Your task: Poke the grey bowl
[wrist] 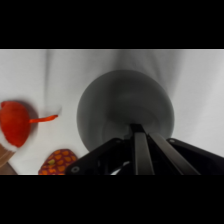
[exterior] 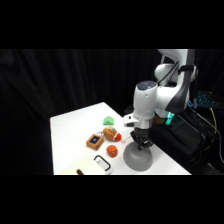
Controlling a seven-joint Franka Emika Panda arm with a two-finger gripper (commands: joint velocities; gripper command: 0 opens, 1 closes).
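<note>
The grey bowl (exterior: 137, 159) lies dome-up on the white table (exterior: 75, 130), near its front right edge. My gripper (exterior: 141, 145) comes straight down on it from above. In the wrist view the bowl (wrist: 120, 102) fills the middle, smooth and unmarked. My gripper (wrist: 138, 128) is shut, its two fingers pressed together into one narrow bar. The tip sits at the dome's surface; whether it presses on it I cannot tell. Nothing is held between the fingers.
Left of the bowl lie a red toy (exterior: 112, 150), a brown and orange toy (exterior: 110, 133) and a small orange box (exterior: 94, 141). A green piece (exterior: 108, 120) sits further back. A white object with a black rim (exterior: 102, 162) is near the front edge.
</note>
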